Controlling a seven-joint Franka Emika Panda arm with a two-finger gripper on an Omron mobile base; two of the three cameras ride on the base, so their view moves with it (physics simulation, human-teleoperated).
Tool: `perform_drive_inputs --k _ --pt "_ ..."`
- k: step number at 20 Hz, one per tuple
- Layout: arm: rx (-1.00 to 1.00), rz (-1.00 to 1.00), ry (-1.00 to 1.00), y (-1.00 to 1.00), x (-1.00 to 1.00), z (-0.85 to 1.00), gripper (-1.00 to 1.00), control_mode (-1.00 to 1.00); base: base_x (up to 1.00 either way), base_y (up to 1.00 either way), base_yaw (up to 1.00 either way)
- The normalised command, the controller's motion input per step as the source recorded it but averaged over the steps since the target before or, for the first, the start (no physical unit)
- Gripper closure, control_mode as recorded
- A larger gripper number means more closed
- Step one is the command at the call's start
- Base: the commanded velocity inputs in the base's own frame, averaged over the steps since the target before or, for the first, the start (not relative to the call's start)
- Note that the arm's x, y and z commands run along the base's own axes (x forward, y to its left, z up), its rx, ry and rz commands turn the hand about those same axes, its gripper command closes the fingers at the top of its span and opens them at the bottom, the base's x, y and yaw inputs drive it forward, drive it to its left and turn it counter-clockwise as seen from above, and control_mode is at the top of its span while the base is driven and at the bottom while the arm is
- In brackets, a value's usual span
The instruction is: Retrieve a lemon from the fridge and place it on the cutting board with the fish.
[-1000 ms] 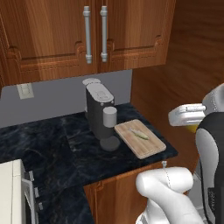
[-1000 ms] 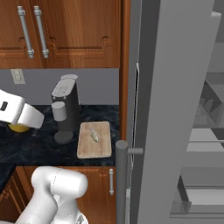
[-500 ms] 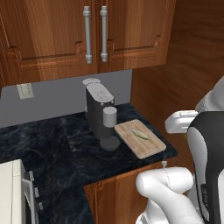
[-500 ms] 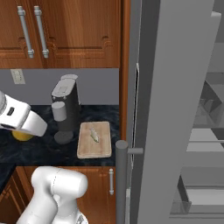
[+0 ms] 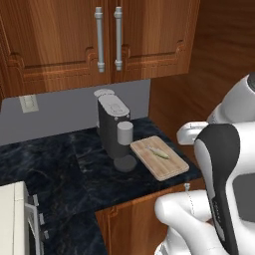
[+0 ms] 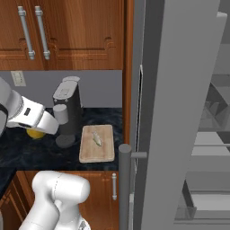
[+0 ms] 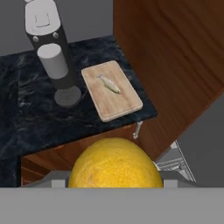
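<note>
Where the left base view looks over the dark marbled counter (image 5: 60, 164), the thin tan wooden cutting board (image 5: 167, 167) lies at its right end, carrying the small pale greenish fish (image 5: 158, 153), just right of the dark grey coffee machine (image 5: 112, 124). In the right base view, the round yellow-orange lemon (image 6: 36, 133) shows under the white hand, left of the board, with the tall grey fridge (image 6: 179, 112) at right. In the hand view, the fingers clasp the lemon (image 7: 114, 162), part open around it; the board lies ahead, the fish's long axis running near-to-far. No readable writing anywhere.
</note>
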Motion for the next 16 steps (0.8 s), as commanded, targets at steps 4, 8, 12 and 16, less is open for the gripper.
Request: perform_drive_inputs --k 4,8,12,16 --pt "0.04 0.00 0.00 -0.01 0.16 -0.10 1.00 -1.00 0.00 0.00 0.00" --pt "0.01 0.00 0.00 0.00 0.00 -0.22 1.00 -1.00 0.00 0.00 0.00" --pt "0.00 0.00 0.00 0.00 0.08 -0.26 1.00 -1.00 0.00 0.00 0.00" --pt "0.00 0.00 0.00 0.00 0.23 -0.26 1.00 -1.00 0.00 0.00 0.00"
